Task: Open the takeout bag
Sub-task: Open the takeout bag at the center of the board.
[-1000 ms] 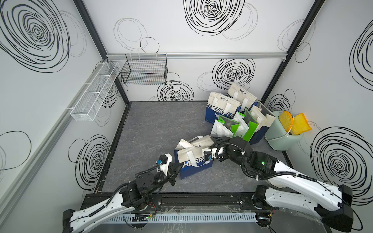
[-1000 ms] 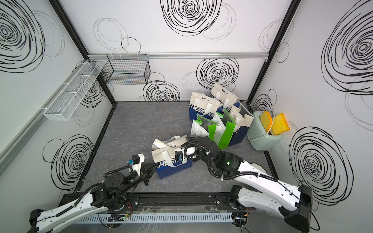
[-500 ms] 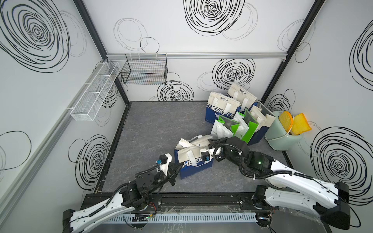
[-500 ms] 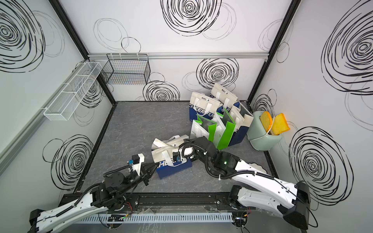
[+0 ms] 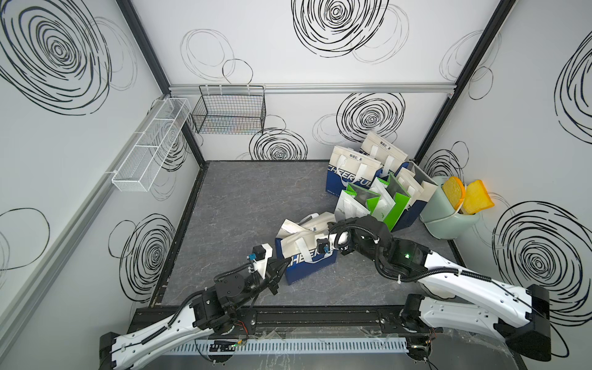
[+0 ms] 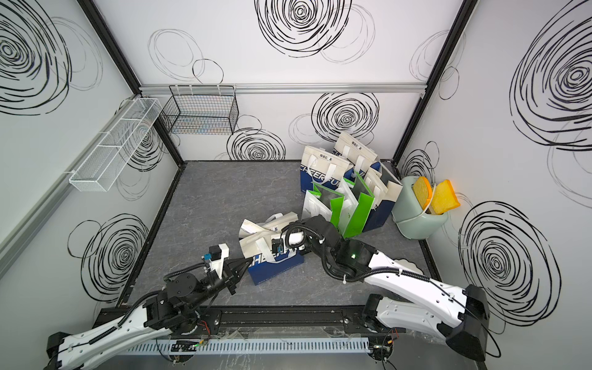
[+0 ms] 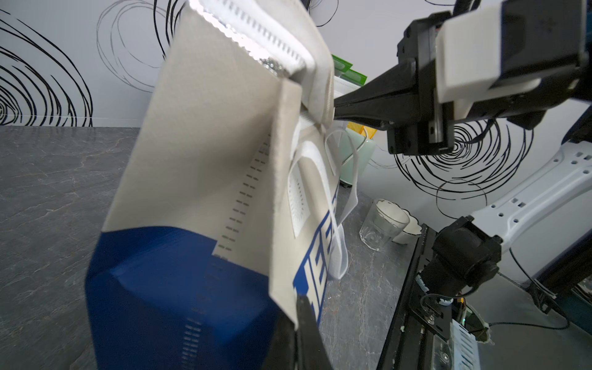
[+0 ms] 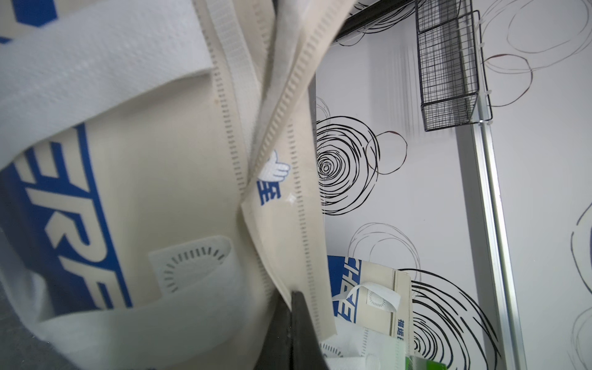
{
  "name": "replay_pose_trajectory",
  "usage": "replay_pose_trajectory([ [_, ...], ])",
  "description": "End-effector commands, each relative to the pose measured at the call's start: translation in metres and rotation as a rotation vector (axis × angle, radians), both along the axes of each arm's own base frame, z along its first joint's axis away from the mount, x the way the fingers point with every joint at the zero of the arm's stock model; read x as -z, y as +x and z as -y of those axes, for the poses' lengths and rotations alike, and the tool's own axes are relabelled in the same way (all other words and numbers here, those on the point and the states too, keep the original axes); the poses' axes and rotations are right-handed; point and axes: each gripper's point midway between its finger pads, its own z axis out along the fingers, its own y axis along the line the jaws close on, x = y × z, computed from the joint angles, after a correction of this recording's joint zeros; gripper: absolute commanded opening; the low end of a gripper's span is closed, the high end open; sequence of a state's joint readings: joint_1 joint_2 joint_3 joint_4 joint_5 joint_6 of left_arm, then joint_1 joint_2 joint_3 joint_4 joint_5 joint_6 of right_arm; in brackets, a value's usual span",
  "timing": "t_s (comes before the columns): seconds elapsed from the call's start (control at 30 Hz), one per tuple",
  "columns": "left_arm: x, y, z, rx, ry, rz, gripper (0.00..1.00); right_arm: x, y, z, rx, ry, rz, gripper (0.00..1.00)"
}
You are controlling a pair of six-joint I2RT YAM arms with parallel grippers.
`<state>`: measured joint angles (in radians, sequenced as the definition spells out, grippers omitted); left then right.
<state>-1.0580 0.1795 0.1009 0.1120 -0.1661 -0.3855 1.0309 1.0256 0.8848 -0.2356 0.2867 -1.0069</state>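
Note:
The takeout bag (image 5: 307, 261) (image 6: 275, 261) stands on the grey floor near the front. It has a blue base, a beige top and white strap handles. My left gripper (image 5: 286, 262) (image 7: 299, 302) is shut on the vertical fold edge of the bag's near left corner. My right gripper (image 8: 296, 296) (image 7: 336, 107) is shut on the beige flap at the right end of the bag's top (image 7: 315, 80). In both top views its fingertips are hidden under its wrist camera. The top seam (image 7: 256, 28) has parted a little, and silver lining shows inside.
Several more blue-and-beige bags (image 5: 352, 169) and green ones (image 5: 387, 205) crowd the back right corner, beside a pale green bin (image 5: 448, 221) holding yellow pieces. A glass (image 7: 382, 226) and a bowl (image 7: 408, 226) sit near the front rail. Wire baskets (image 5: 229, 112) hang on the walls.
My right gripper has shut on the bag's top flap, after edging left toward it. The left gripper stays shut on the bag's corner edge.

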Motion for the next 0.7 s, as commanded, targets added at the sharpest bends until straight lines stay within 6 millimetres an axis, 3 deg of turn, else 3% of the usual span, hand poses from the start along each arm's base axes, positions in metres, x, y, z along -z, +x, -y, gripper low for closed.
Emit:
replay_pose_trajectory([
  [0.0, -0.007, -0.002, 0.001, 0.012, -0.029, 0.004, 0.0, -0.049, 0.006, -0.009, 0.035, 0.206, 0.002, 0.0],
  [0.3, -0.006, -0.002, 0.0, 0.01, -0.022, 0.002, 0.0, -0.086, 0.004, -0.013, 0.013, 0.433, -0.187, 0.0],
  [0.67, -0.005, -0.002, 0.002, 0.017, -0.016, 0.0, 0.0, -0.123, 0.018, 0.003, 0.051, 0.646, -0.358, 0.0],
])
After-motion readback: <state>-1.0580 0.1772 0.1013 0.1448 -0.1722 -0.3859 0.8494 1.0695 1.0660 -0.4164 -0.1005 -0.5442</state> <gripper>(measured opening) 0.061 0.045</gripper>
